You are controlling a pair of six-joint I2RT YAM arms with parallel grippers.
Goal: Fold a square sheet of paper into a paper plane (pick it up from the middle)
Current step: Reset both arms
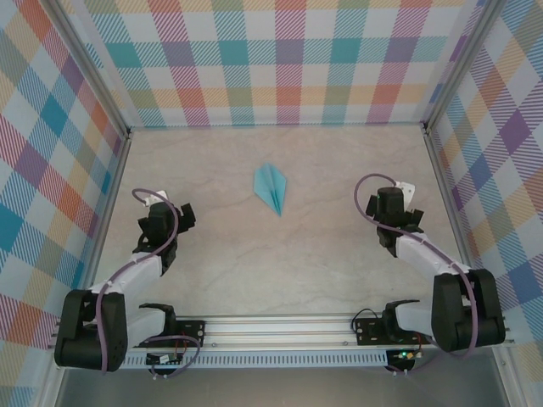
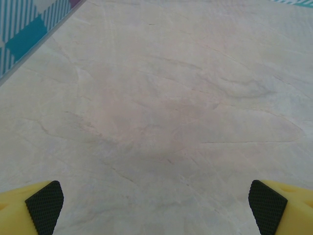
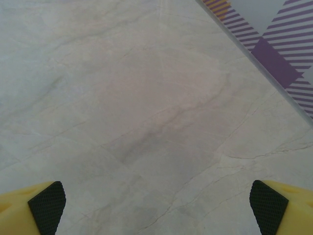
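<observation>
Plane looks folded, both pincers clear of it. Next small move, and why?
Probably none beyond retreating to rest: the paper plane lies folded on the table, apart from both arms, and the left pincer and right pincer are open with nothing between their fingers.

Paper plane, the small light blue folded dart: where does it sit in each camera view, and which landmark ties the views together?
Top external: light blue paper plane lies mid-table between the two arms, touching neither.
Left wrist: open left gripper over beige marble tabletop; plaid wall upper left.
Right wrist: open right gripper over the same tabletop; plaid wall upper right.
Shared landmark: the marble tabletop meeting the plaid wall.
</observation>
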